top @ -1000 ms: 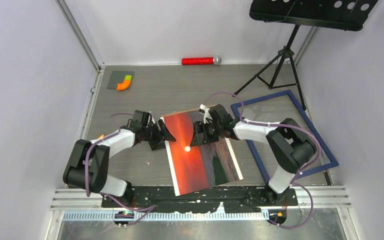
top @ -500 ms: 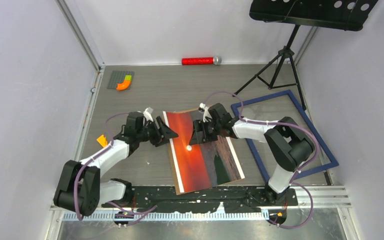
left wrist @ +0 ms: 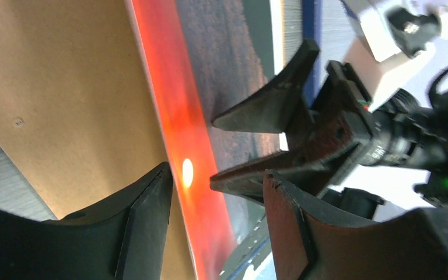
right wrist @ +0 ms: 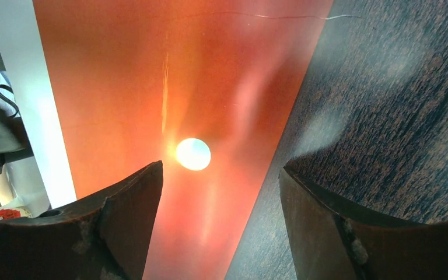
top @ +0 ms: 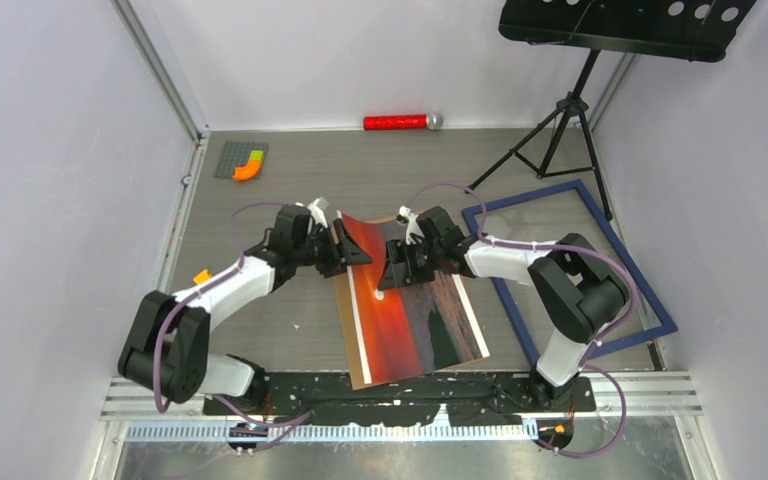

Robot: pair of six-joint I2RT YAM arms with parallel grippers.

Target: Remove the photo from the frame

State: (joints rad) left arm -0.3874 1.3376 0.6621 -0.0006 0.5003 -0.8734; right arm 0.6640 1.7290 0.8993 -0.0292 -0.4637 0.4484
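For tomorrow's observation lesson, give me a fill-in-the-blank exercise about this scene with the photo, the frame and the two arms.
1. The frame lies empty on the ___ arm's side.
2. Under the photo lies a ___ backing board.
3. The right gripper over the photo's sun is ___, not shut.
4. The microphone beyond the arms is ___.
Missing words: right; brown; open; red.

Overhead view plus two wrist close-ups on the photo (top: 405,320)

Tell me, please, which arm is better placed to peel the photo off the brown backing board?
Left. The left pincer straddles the photo's lifted left edge, beside the backing board. The right pincer stands open over the photo's middle, with no edge to take.
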